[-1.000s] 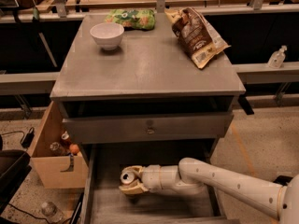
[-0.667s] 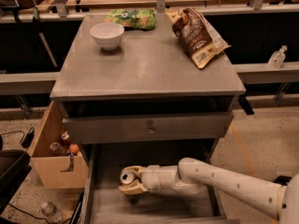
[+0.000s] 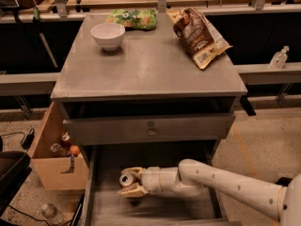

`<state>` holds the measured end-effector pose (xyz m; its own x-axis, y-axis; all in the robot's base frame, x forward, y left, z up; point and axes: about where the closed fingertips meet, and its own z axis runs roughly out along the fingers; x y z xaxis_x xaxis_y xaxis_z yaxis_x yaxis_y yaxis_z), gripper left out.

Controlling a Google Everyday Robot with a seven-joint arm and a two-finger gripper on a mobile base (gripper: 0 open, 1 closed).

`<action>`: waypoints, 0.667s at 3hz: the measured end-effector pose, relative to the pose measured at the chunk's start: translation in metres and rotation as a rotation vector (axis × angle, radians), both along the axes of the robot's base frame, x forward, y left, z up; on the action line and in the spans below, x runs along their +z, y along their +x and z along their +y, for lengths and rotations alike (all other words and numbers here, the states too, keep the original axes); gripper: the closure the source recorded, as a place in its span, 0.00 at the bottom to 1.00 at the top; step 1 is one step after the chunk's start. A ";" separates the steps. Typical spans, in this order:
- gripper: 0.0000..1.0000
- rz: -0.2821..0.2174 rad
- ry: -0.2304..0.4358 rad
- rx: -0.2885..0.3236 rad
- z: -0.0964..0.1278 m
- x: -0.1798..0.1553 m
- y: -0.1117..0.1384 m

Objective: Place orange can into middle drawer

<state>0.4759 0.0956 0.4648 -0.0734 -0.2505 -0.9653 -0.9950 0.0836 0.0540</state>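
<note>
The orange can (image 3: 126, 178) stands upright inside the pulled-out middle drawer (image 3: 155, 210), near its left side, with its silver top showing. My gripper (image 3: 125, 182) reaches in from the right on the white arm (image 3: 221, 185). Its two pale fingers (image 3: 133, 191) sit on either side of the can, opening away from it. The can's body is mostly hidden in shadow and by the fingers. I cannot tell whether the can rests on the drawer's plank bottom or hangs just above it.
A grey drawer front with a small knob (image 3: 151, 127) overhangs the open drawer. On the cabinet top are a white bowl (image 3: 108, 35), a green bag (image 3: 131, 19) and a brown chip bag (image 3: 200, 36). A cardboard box (image 3: 56, 159) with bottles stands at the left.
</note>
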 end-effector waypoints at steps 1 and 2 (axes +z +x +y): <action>0.00 0.001 0.001 0.003 0.001 0.000 -0.001; 0.00 0.001 0.001 0.003 0.002 0.000 -0.001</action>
